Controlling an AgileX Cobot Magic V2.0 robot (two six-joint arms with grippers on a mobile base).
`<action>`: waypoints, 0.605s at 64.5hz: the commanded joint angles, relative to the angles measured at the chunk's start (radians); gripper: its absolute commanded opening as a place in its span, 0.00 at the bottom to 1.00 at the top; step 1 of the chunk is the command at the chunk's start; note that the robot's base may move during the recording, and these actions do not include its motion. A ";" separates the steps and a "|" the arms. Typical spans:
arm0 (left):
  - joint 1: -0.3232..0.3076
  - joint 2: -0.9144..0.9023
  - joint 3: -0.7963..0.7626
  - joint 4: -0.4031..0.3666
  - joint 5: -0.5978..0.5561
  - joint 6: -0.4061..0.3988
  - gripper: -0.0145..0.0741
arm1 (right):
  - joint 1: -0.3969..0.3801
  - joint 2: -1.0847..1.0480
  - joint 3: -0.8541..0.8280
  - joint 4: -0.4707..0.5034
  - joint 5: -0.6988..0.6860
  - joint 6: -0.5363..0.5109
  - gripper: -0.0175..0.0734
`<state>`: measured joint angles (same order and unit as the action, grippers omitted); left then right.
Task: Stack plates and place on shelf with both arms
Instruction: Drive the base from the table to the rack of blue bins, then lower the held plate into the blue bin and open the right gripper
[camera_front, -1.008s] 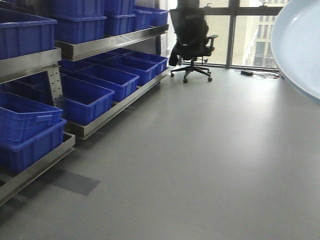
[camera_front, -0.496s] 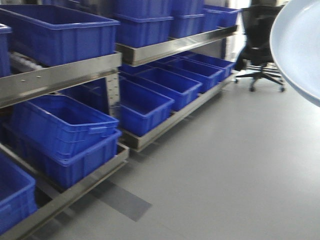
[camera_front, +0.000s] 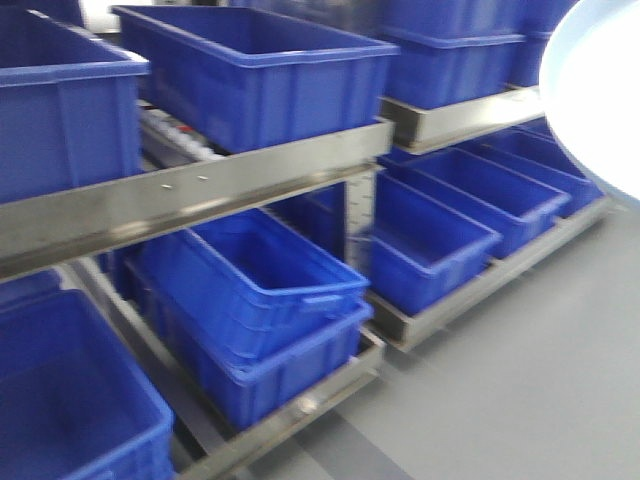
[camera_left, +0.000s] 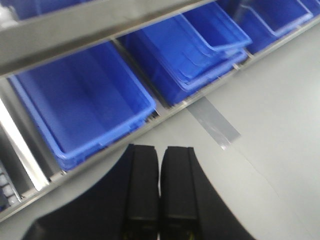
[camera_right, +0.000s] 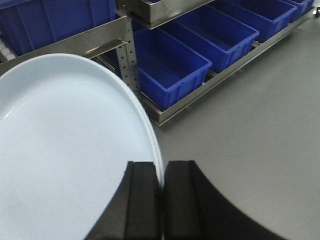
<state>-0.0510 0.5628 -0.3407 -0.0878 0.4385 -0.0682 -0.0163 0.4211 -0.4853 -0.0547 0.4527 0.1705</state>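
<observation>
A large pale blue-white glossy plate (camera_right: 60, 150) fills the left of the right wrist view, held up in the air. My right gripper (camera_right: 161, 172) is shut on its rim, one finger on each side. The rim shows a double edge, so I cannot tell whether it is one plate or two stacked. The plate also shows at the upper right edge of the front view (camera_front: 600, 90). My left gripper (camera_left: 160, 155) is shut and empty, above the grey floor near the shelf's bottom level. Neither gripper shows in the front view.
A steel shelf rack (camera_front: 200, 195) stands close in front, its levels filled with blue plastic bins (camera_front: 255, 75). Two nested bins (camera_front: 260, 300) sit on the bottom level. A perforated steel post (camera_right: 131, 60) stands beside the plate. Grey floor (camera_front: 540, 380) lies to the right.
The front view has swung left and closer to the shelf rack. The office chair and windows have left the view. The plate keeps its place at the upper right.
</observation>
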 joint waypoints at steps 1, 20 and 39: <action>-0.008 0.005 -0.029 -0.009 -0.072 -0.007 0.26 | -0.006 0.004 -0.032 -0.008 -0.099 -0.002 0.22; -0.008 0.005 -0.029 -0.009 -0.072 -0.007 0.26 | -0.006 0.004 -0.032 -0.008 -0.099 -0.002 0.22; -0.008 0.005 -0.029 -0.009 -0.072 -0.007 0.26 | -0.006 0.004 -0.032 -0.008 -0.099 -0.002 0.22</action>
<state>-0.0510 0.5628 -0.3407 -0.0878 0.4385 -0.0682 -0.0163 0.4211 -0.4853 -0.0564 0.4527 0.1705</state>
